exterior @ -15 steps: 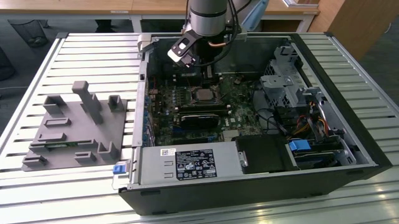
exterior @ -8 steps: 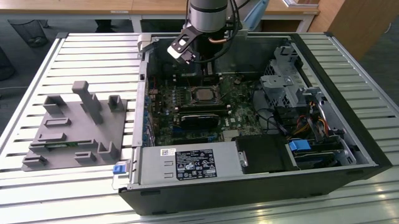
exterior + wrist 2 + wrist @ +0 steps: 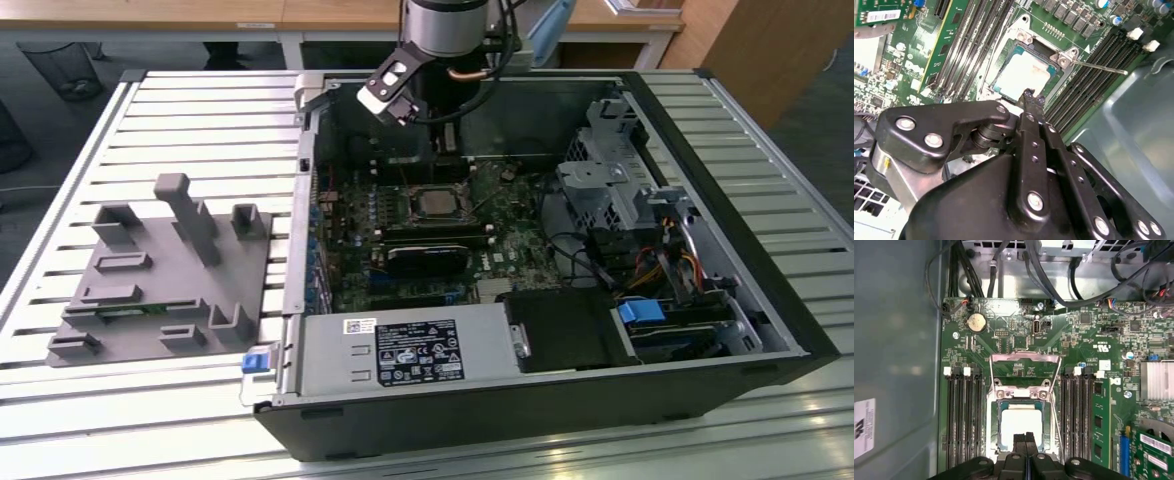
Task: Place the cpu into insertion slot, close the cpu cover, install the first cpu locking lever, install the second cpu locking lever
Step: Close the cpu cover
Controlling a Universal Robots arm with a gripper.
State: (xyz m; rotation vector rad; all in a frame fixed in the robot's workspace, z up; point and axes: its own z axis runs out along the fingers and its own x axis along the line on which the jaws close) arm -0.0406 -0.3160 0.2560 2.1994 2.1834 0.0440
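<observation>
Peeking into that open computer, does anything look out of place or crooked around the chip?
A thin metal lever sticks out sideways beside the cpu instead of lying clipped down flat. The cpu itself sits square, with the gripper close over its edge. Nothing looks spilled or broken.

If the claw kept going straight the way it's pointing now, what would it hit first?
Most likely the cpu. The claw points down at its silvery top, near one edge, where it sits in the insertion slot. The gap between them is hard to judge.
</observation>
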